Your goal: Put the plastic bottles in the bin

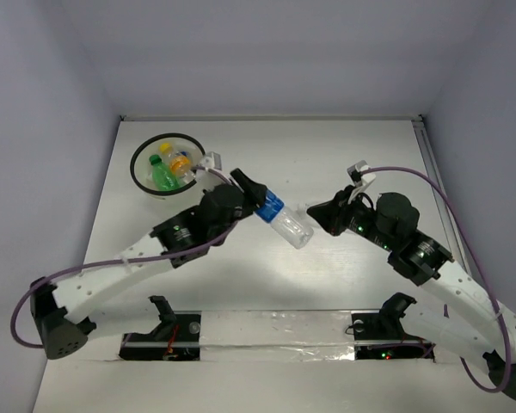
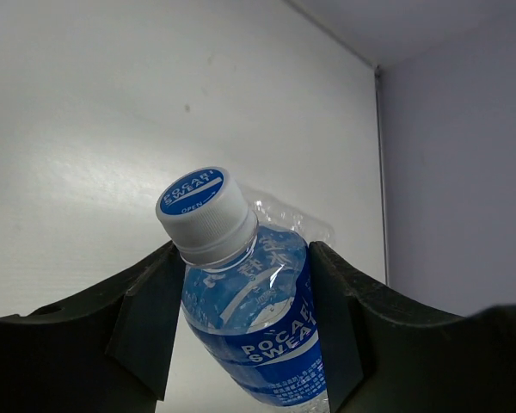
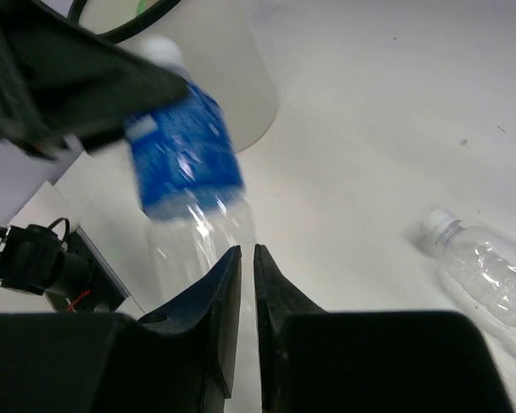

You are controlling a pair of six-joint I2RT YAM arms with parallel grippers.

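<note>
My left gripper (image 1: 256, 200) is shut on a clear bottle with a blue label (image 1: 282, 220), held tilted above the table's middle. In the left wrist view the fingers (image 2: 155, 310) clamp its shoulder (image 2: 258, 327) below the white and blue cap (image 2: 203, 213). My right gripper (image 1: 314, 213) is shut and empty, right by the bottle's base (image 3: 189, 163). The bin (image 1: 134, 165) stands at the far left with a green bottle (image 1: 163, 177) and an orange-labelled one (image 1: 181, 162) inside. A plain clear bottle (image 3: 490, 267) lies on the table in the right wrist view.
The bin's white wall (image 3: 224, 69) shows behind the held bottle in the right wrist view. Both arms reach in over the table's middle. A raised edge (image 1: 430, 163) runs along the table's right side, with grey walls around.
</note>
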